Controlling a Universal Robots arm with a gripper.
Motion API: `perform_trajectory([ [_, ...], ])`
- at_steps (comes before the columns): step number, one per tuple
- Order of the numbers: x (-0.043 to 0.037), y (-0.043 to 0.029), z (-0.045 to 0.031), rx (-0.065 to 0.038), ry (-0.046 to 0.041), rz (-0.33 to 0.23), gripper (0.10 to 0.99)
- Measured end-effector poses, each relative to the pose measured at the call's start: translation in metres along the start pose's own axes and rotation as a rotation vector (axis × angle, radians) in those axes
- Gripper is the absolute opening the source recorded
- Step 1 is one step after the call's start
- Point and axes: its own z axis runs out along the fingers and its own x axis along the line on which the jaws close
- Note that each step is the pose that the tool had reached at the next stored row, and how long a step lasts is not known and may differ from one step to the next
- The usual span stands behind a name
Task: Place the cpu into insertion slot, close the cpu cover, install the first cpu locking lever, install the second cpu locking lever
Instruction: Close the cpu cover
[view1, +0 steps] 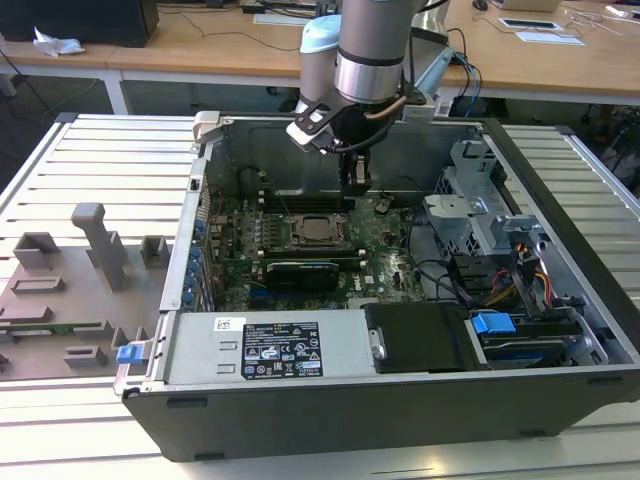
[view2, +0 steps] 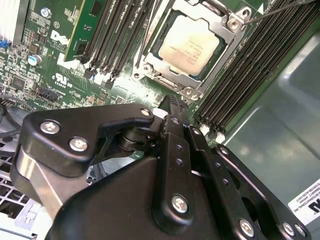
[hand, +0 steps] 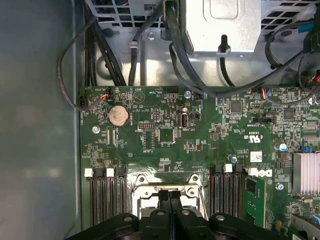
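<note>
The cpu (view2: 187, 42), a pale silvery square, lies in the insertion slot (view2: 146, 66) on the green motherboard. The cpu cover (view2: 218, 56) lies flat around it as a silvery frame. A thin wire lever (view2: 280, 10) runs off from one corner of the socket. My gripper (view2: 172, 102) hangs just above the board beside the socket, its black fingers (hand: 165, 197) pressed together with nothing between them. In the exterior view the gripper (view1: 355, 182) stands to the right of the cpu (view1: 315, 230), inside the open computer case.
Long black memory slots (view2: 240, 75) flank the socket on both sides. Black cables (hand: 175, 45) and a metal drive cage (view1: 480, 200) fill the case on the exterior view's right. A power supply (view1: 270, 345) lies along the front. Grey fixtures (view1: 100, 245) stand on the table at left.
</note>
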Motion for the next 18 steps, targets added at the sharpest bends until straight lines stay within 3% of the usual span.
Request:
perform_trajectory([
  [18, -0.0001, -0.0155, 0.0006, 0.000, 0.0001, 0.000, 0.106],
])
